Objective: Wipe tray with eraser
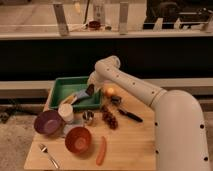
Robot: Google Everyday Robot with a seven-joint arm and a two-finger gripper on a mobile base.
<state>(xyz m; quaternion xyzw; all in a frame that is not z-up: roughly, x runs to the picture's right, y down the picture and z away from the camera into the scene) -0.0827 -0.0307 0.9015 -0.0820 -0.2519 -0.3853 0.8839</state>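
Observation:
The green tray [62,89] sits at the back left of the wooden table. My gripper [90,90] reaches down from the white arm [125,82] into the tray's right part. It is shut on a small dark block, the eraser [90,91], which is well above the tray floor. A grey-blue oblong block [80,96] lies in the tray just left of the gripper, with a small yellowish item beside it.
In front of the tray stand a white cup [65,112], a purple bowl [47,122], an orange bowl [78,139] and a small metal cup [88,116]. An orange fruit [110,91], dark grapes [109,119], a black-handled utensil [130,116], a carrot [101,150] and a fork [48,155] lie nearby.

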